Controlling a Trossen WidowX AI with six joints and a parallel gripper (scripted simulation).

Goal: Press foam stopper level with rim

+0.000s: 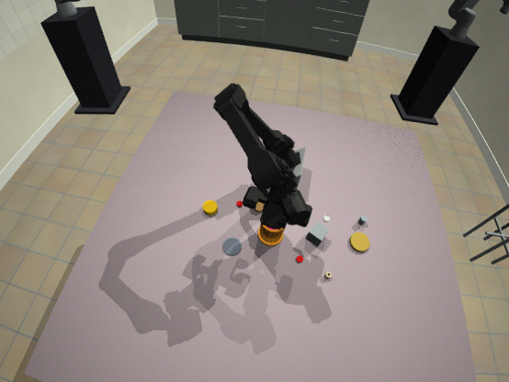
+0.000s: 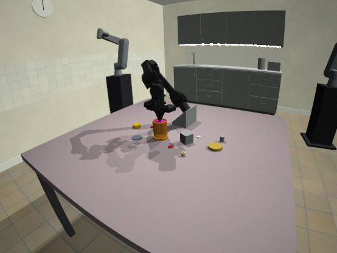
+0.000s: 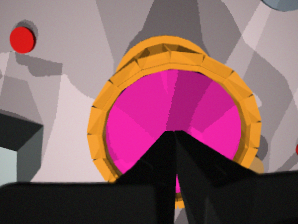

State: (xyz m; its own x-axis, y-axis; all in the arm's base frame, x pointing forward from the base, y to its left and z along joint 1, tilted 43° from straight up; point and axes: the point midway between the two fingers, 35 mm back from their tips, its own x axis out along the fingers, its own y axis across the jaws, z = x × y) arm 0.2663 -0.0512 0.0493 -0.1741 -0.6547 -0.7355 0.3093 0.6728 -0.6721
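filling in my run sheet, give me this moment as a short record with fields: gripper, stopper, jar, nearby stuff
gripper: gripper shut, empty, tips together on the stopper's middle
stopper: pink foam stopper inside the jar mouth, nothing else on it
jar: orange jar upright on the table
nearby: grey cube, grey disc, red button

The black six-joint arm (image 2: 158, 83) is bent over, wrist pointing straight down, black parallel-jaw gripper (image 3: 175, 137) with fingers pinched fully together, holding nothing.
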